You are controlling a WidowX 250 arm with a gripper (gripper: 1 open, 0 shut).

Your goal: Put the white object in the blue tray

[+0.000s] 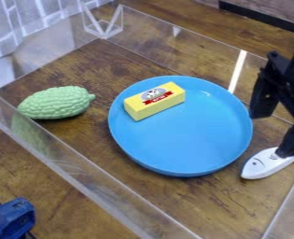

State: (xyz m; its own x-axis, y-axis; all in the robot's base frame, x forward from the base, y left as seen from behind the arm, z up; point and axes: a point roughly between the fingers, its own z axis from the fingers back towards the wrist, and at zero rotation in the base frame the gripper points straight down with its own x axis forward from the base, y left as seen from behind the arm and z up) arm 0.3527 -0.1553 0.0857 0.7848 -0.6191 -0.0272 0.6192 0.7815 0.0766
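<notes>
- Fish-shaped white toy (pixel 269 164) lies on the wooden tabletop (pixel 62 61), just outside the blue tray (pixel 224 140) on its right, at the lower part of the rim and not touching it as far as the view shows.
- Its long axis runs from lower-left to upper-right, broader end toward the tray and narrow end pointing away toward the frame edge.
- Gripper (pixel 287 147), black and pointing down, stands right over the toy's narrow end; 1 finger (pixel 292 135) reaches down to the toy there, while the other hangs apart to the upper left, by the tray's right rim.
- Jaws are spread wide and hold nothing; whether they straddle the toy cannot be told.
- Judgement: the grasp turns on closing across the toy's short width, then carrying it left over the rim.
- Yellow block with a red label (pixel 154 100) sits inside the tray at its upper-left; the right half is free.
</notes>
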